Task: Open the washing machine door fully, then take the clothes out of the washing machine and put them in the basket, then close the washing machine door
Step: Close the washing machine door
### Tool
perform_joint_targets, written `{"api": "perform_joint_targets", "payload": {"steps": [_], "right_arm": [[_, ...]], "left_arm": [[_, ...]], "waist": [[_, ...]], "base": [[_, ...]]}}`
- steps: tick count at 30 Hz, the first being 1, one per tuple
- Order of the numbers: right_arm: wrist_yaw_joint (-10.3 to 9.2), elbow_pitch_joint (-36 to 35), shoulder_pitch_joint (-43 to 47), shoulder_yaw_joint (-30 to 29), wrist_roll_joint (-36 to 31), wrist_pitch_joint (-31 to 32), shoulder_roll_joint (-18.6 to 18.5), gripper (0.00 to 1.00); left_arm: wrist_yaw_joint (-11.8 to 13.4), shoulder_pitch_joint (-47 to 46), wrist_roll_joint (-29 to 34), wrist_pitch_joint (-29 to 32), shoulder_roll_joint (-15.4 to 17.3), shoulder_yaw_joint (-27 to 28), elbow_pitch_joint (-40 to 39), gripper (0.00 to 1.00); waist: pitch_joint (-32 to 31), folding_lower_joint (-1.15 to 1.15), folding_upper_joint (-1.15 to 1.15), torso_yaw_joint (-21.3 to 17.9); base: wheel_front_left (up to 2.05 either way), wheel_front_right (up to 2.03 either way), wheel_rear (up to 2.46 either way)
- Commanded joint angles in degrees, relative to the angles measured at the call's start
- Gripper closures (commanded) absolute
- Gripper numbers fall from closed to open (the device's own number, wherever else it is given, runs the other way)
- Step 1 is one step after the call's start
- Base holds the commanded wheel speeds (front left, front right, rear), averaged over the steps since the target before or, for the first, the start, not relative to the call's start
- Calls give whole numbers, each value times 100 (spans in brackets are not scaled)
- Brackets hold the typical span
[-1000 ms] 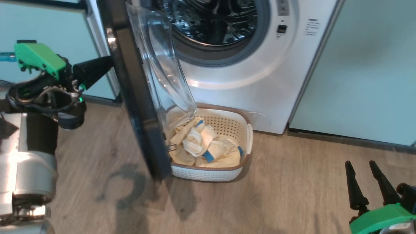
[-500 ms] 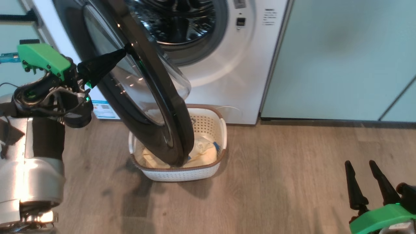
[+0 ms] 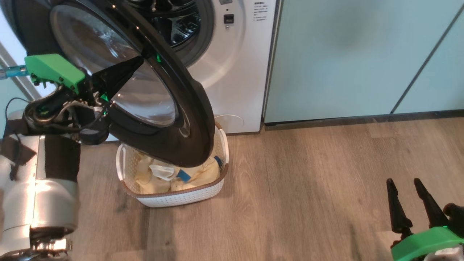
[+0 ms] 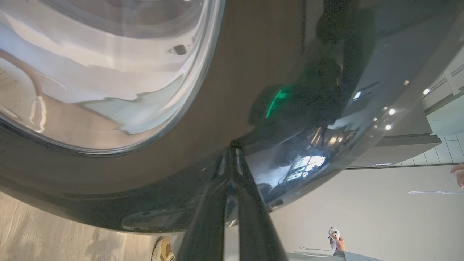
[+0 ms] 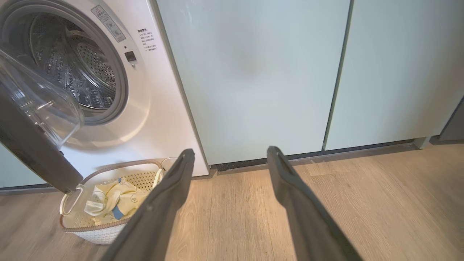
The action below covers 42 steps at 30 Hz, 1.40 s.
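The washing machine door (image 3: 188,123), glossy black with a clear bulging window, stands partly swung over the drum mouth (image 3: 181,25) of the white washing machine (image 3: 235,65). My left gripper (image 3: 140,59) is shut, and its tips press on the door's outer black rim (image 4: 235,72), as the left wrist view shows at the gripper (image 4: 232,150). Below the door, the cream basket (image 3: 181,197) holds the pale yellow clothes (image 3: 159,175) with blue trim. My right gripper (image 3: 403,180) hangs open and empty over the floor at the lower right. In the right wrist view this gripper (image 5: 231,151) points at the cabinets, with the basket (image 5: 94,232) to its left.
Pale green cabinets (image 3: 344,54) stand right of the machine. Wood floor (image 3: 308,188) stretches between the basket and my right gripper. In the left wrist view a person's hand (image 4: 335,239) holds a controller and a shoe (image 4: 163,250) shows on the floor.
The door has swung from edge-on toward the drum mouth with my shut left gripper against its outer face. The head camera has turned, shifting the machine and basket left. The right gripper has moved a little sideways.
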Motion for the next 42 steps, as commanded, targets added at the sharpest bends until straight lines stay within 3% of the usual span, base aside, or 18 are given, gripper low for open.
{"api": "perform_joint_targets", "payload": {"steps": [1, 8, 14, 16, 18, 20, 32, 42], "right_arm": [[20, -173, -292, 76, 25, -55, -160, 0], [20, -182, -296, 50, 27, -55, -168, 0], [20, -189, -270, -17, 1, -55, -138, 0], [20, -182, -261, -15, -1, -55, -136, 0], [20, -172, -254, -30, 1, -55, -138, 0], [20, -166, -250, -49, 5, -55, -138, 0], [20, -183, -142, -113, -11, -55, -98, 0], [20, -213, -91, -175, -9, -55, -89, 0]], "left_arm": [[-49, -238, 8, -44, 192, 197, -174, 100], [-170, -306, 12, -136, 151, 210, -27, 100], [-368, -268, 121, -254, 117, 140, 82, 100], [-466, -222, 220, -333, 129, 88, 114, 65], [-576, -150, 352, -387, 162, 1, 148, 41], [-691, -58, 503, -495, 219, -62, 172, 0], [-1179, 739, 1487, -1517, 637, -446, 32, 0], [-1223, 1850, 1931, -3090, 1222, -1378, -863, 0]], "waist": [[7, 0, 0, -50], [18, 0, 0, -103], [-4, 0, 0, 75], [-27, 0, 0, 152], [-60, 0, 0, 232], [-100, 0, 0, 304], [-283, 0, 0, 670], [-357, 0, 0, 817]], "base": [[0, 0, 0], [0, 0, 0], [0, 0, 0], [0, 0, 0], [0, 0, 0], [0, 0, 0], [0, 0, 0], [0, 0, 0]]}}
